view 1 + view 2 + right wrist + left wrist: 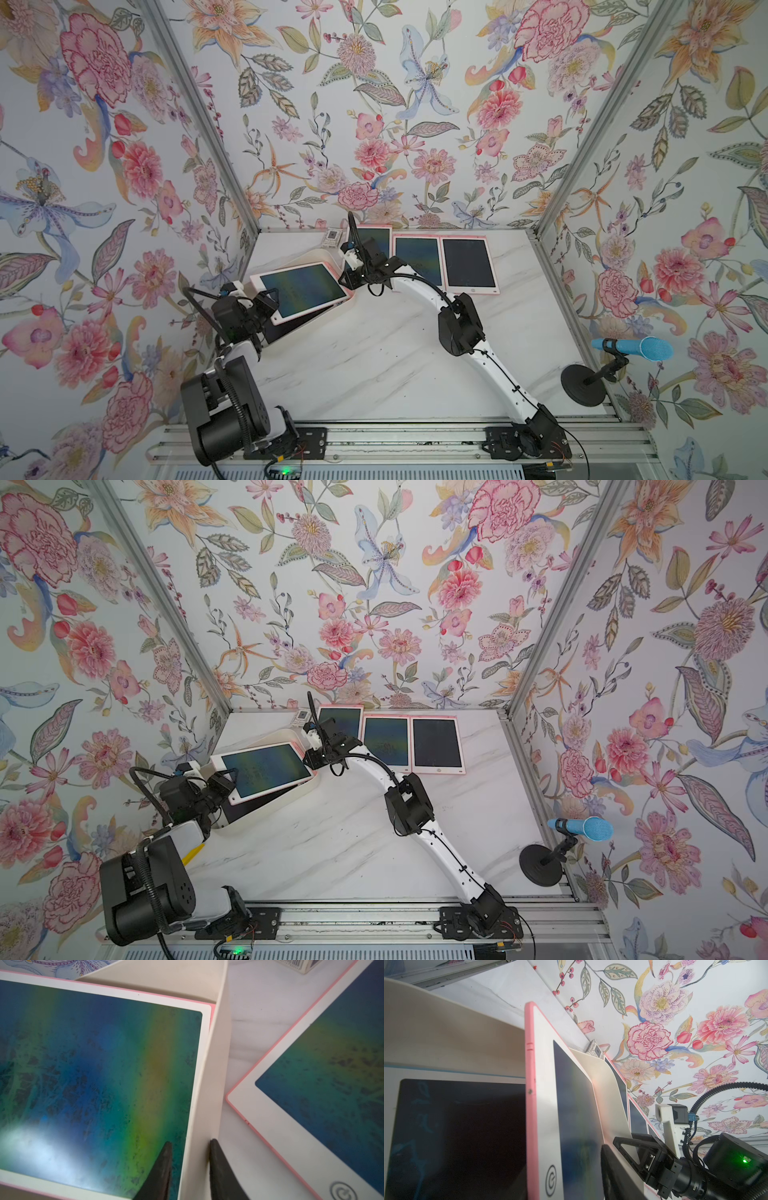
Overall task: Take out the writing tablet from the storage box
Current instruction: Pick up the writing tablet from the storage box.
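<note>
The storage box (286, 800) sits askew near the far left corner of the counter (374, 365) and holds two tablets. A second tablet (456, 1136) lies flat on its floor, screen dark. Above it the writing tablet (301, 289) rests at a tilt, screen up, its left end raised and its right end down inside the box beside the right wall. It has a pink edge, a white bezel and a dark screen with a blue, green and yellow sheen. Its long axis runs along the box, left to right and slightly toward the far edge, with the button end to the left. The left gripper (274, 305) sits at that short end, though the top views are too coarse to tell whether its fingers have closed on it. The right gripper (190, 1141) is drawn narrow on the box's right wall, one finger (164, 1172) inside over the screen, the other outside. Three more tablets (417, 259) lie along the far edge.
</note>
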`<state>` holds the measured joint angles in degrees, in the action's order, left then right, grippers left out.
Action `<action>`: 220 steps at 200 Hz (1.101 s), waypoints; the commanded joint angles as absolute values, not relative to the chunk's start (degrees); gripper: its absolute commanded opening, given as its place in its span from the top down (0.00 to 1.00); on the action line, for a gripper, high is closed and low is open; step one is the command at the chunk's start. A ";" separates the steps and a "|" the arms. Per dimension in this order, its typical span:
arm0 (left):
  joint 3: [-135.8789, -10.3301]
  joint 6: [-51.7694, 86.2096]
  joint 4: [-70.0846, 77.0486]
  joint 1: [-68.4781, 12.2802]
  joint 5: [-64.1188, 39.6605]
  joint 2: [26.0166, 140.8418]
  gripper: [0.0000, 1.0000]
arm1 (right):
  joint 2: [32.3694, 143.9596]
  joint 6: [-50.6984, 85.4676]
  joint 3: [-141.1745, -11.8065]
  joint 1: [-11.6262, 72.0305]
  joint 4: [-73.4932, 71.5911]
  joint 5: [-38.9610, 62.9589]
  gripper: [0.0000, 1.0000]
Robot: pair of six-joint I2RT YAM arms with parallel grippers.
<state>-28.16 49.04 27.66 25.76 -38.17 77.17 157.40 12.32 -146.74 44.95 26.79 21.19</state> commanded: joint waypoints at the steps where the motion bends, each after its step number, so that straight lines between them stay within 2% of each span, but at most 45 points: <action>1: -29.66 46.01 20.54 23.38 -43.57 75.89 0.66 | 154.44 10.80 -144.44 49.68 24.93 32.80 0.71; 34: -31.48 43.56 14.44 23.54 -40.79 74.36 0.83 | 151.90 10.20 -141.38 49.00 24.49 32.93 0.68; 101: -33.63 44.31 9.97 27.70 -40.39 70.80 1.00 | 151.02 12.37 -140.13 48.84 21.82 37.83 0.62; 148: -35.04 43.10 5.03 32.66 -37.74 66.55 1.00 | 152.93 15.29 -143.00 50.61 20.15 40.11 0.62; 169: -35.83 42.76 4.40 33.28 -37.88 65.83 1.00 | 152.38 14.91 -142.62 50.98 19.42 37.98 0.51; 200: -36.15 43.71 5.61 33.73 -39.21 65.48 1.00 | 149.52 13.17 -141.16 49.87 19.73 35.13 0.43; 220: -36.21 45.68 7.32 33.93 -40.36 64.88 1.00 | 146.46 11.97 -138.94 48.24 19.69 34.02 0.33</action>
<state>-34.92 46.57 5.13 33.65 -40.75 65.95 153.80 13.85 -140.38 47.75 20.32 31.38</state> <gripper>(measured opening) 0.091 0.640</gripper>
